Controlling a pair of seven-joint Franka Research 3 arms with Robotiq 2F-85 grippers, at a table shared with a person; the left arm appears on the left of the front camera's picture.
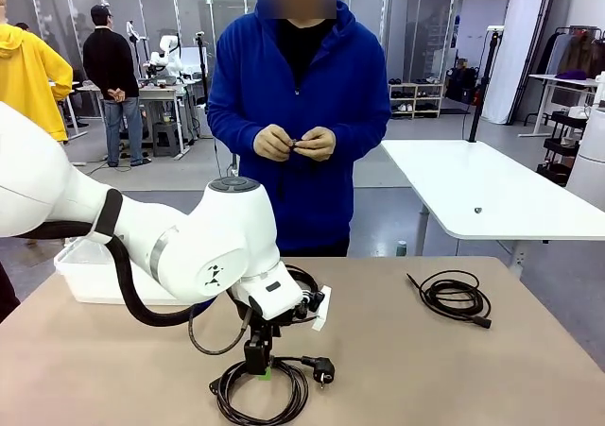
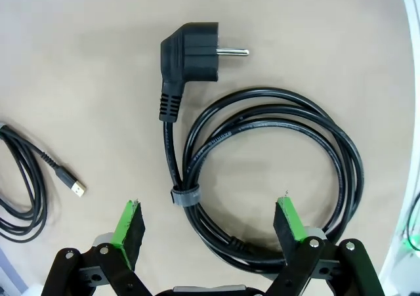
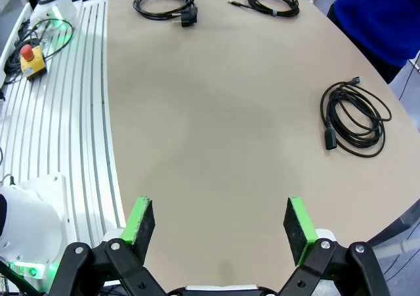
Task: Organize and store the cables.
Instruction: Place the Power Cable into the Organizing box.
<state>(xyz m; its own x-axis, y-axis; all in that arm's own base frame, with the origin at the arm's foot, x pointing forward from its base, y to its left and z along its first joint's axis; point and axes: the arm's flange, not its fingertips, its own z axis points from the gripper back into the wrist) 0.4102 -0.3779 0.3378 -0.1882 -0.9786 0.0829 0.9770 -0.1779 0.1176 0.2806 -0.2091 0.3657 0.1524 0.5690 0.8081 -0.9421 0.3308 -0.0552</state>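
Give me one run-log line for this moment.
left gripper: open, above power cable coil | right gripper: open, over table | second cable: loose on table | person's hands: together, far side

One thin cable [image 2: 60, 171] runs off the left wrist view's edge.

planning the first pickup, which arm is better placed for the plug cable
Left. The left gripper hangs open over the plug cable, fingers astride its coil. The right gripper is open above the table, away from every cable.
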